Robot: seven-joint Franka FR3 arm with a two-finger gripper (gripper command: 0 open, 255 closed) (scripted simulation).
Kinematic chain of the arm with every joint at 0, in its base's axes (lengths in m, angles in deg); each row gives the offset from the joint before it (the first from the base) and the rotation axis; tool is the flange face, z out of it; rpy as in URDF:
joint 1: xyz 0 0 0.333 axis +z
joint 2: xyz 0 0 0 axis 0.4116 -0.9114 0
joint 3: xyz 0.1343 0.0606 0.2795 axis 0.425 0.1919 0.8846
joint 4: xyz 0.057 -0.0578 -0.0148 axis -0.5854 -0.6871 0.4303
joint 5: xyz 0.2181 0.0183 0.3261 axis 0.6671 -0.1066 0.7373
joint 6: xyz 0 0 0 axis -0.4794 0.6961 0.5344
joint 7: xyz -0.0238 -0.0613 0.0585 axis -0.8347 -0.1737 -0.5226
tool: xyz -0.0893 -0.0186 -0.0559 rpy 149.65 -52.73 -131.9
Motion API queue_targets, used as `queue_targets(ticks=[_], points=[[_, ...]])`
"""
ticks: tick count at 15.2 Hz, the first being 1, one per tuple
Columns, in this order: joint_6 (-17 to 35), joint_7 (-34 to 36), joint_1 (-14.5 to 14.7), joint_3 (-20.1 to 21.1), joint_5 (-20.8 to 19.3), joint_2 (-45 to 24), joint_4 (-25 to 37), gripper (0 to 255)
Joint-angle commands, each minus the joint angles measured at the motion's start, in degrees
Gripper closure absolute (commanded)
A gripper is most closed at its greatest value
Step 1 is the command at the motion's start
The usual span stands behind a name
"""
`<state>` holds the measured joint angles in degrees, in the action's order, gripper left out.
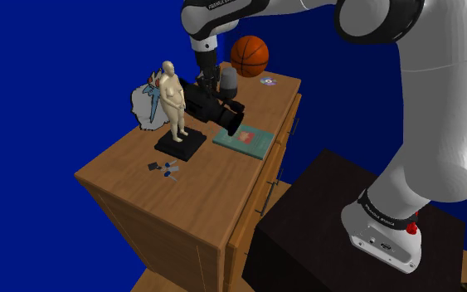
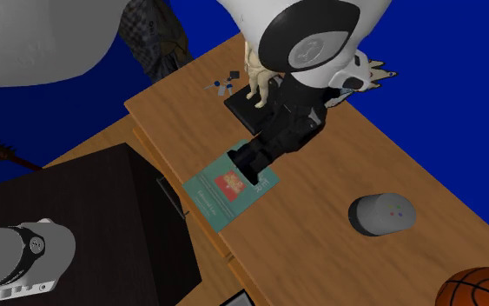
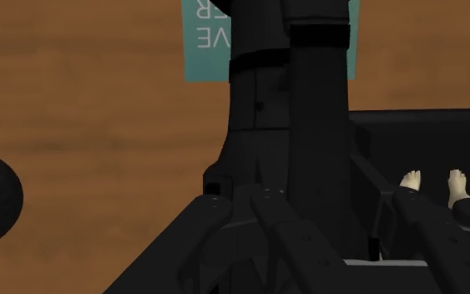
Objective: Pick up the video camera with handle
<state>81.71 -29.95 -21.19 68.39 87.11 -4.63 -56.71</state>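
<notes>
Nearest in the shoulder view, the dark box stand (image 1: 323, 216) sits at lower right, and the white arm (image 1: 439, 124) rises from it and bends over to the shoulder view's left. Next to the stand is a wooden table (image 1: 124, 178) with drawer fronts. A few small grey-and-blue bits (image 1: 163, 168) lie near the table's front corner. Behind them a pale figurine (image 1: 172, 95) stands upright on a flat black base. A teal book (image 1: 244, 139) lies flat to the shoulder view's right of that base. The black video camera (image 1: 216, 108) is on this table between figurine and book, just beside the figurine. Its lens end points toward the stand and overlaps the book's near corner in the second exterior view (image 2: 273, 143). Whether it rests on the wood or is raised off it cannot be told. The tool (image 1: 208, 79) hangs from the wrist right at the camera's top. In the wrist view the camera's dark body (image 3: 316, 108) runs straight ahead of the tool, with the figurine's feet (image 3: 412, 179) on one side and the book's white lettering (image 3: 204, 33) beyond. Everything there is black on black, so whether the tool is open, closed or gripping cannot be told. Behind the figurine is a white and blue toy (image 1: 140, 112). Behind the camera stands a grey speaker (image 1: 227, 81). Farther back lie a small disc (image 1: 268, 81) and, last, an orange basketball (image 1: 249, 55) near the table's far corner. All is set against plain blue.
</notes>
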Motion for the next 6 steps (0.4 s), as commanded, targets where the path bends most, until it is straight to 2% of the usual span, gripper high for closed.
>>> queue_targets(ticks=[1,6], points=[[-1.4,0.0,0.0,0.0,0.0,0.6,0.9,255],[-3.5,0.0,0.0,0.0,0.0,1.1,2.5,255]])
